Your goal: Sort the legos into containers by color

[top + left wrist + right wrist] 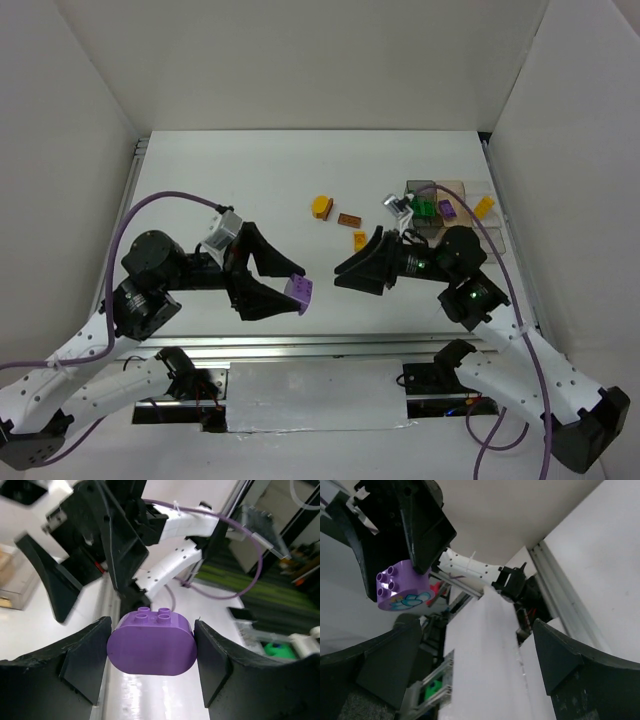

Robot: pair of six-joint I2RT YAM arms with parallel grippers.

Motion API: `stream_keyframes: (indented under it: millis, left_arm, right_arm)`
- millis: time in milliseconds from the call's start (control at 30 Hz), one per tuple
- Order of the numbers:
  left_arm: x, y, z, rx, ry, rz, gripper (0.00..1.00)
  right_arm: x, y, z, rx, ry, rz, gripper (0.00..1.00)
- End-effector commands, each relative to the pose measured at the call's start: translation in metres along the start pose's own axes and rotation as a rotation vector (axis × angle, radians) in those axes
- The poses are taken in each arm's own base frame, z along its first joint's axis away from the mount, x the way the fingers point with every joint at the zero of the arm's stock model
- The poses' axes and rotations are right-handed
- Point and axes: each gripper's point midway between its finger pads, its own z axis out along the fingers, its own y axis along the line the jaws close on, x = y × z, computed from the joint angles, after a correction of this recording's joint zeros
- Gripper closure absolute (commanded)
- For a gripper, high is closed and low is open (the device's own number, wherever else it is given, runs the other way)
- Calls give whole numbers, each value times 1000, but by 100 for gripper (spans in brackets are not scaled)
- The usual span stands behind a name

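Left fingers are clamped on a purple brick, one pad against each rounded end, with the studs facing up in the left wrist view. From above, I see that brick at the fingertips over the near middle of the tabletop, well apart from the tray at the far right. It is held well clear of the surface.

The right fingers are spread wide with nothing between them and point left toward the gripped brick. My right wrist view shows it across the gap, with a pale decal on its side.

Three pieces lie loose farther out on the tabletop. An orange rounded brick has a brown brick just right of it, and a yellow-orange brick lies nearest the right fingers.

Inside the tray I see a green brick, a second purple brick and a yellow brick. I cannot tell which compartments they lie in.
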Motion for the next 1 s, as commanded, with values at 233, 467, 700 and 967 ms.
stream_keyframes:
  millis: [233, 467, 700, 967]
  left_arm:
    - [-25, 5, -16, -73, -173, 315, 100]
    - [-21, 7, -3, -15, -138, 302, 100]
    - [-17, 5, -5, -3, -140, 333, 100]
    - [-14, 6, -4, 8, -134, 333, 100]
  right_arm:
    - [-8, 54, 30, -188, -129, 351, 0]
    - [-4, 75, 54, -234, -97, 388, 0]
    - [-12, 88, 58, -312, -121, 407, 0]
    - [-19, 99, 57, -373, -128, 403, 23]
